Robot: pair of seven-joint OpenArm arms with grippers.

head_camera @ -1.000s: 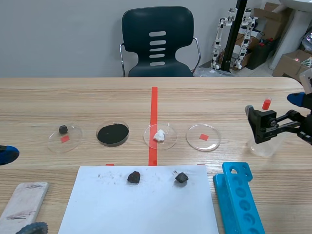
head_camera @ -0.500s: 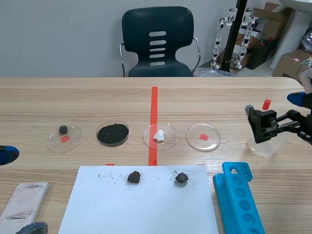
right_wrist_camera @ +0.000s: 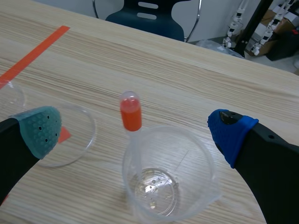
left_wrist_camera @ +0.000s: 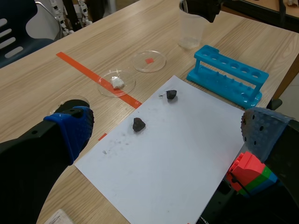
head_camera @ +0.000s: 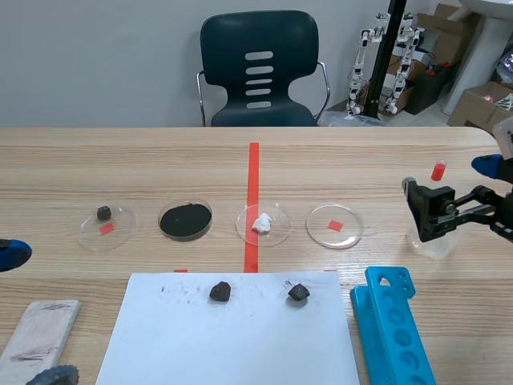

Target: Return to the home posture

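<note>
We see one long wooden table [head_camera: 120,160] with one dark chair [head_camera: 258,68] behind its far edge. On the near side lies one white sheet of paper [head_camera: 232,345], and just beside it, toward the right arm, one blue tube rack [head_camera: 397,329] with a row of round holes. The two arms come in low from either side. The left gripper [left_wrist_camera: 166,133] hangs above the near left part of the table with its two fingers spread wide and nothing between them. The right gripper [right_wrist_camera: 135,128] is spread wide too and grips nothing; it sits at the right end of the table, with one clear beaker [right_wrist_camera: 187,158] standing on the table between and just ahead of its fingers. One pale streak plate [head_camera: 36,329] lies at the near left corner. Four clear round dishes stand in a row beyond the paper: the first dish [head_camera: 120,233] holds one dark lump [head_camera: 104,212], the second dish [head_camera: 186,200] is filled with black powder [head_camera: 186,220], the third dish [head_camera: 276,233] holds one white lump [head_camera: 261,222], and the fourth dish [head_camera: 321,228] holds nothing. One dropper [right_wrist_camera: 131,114] with a red bulb stands in the beaker, leaning on its rim. Two more dark lumps, one lump [head_camera: 220,291] and another lump [head_camera: 298,293], rest apart on the far edge of the paper.
</note>
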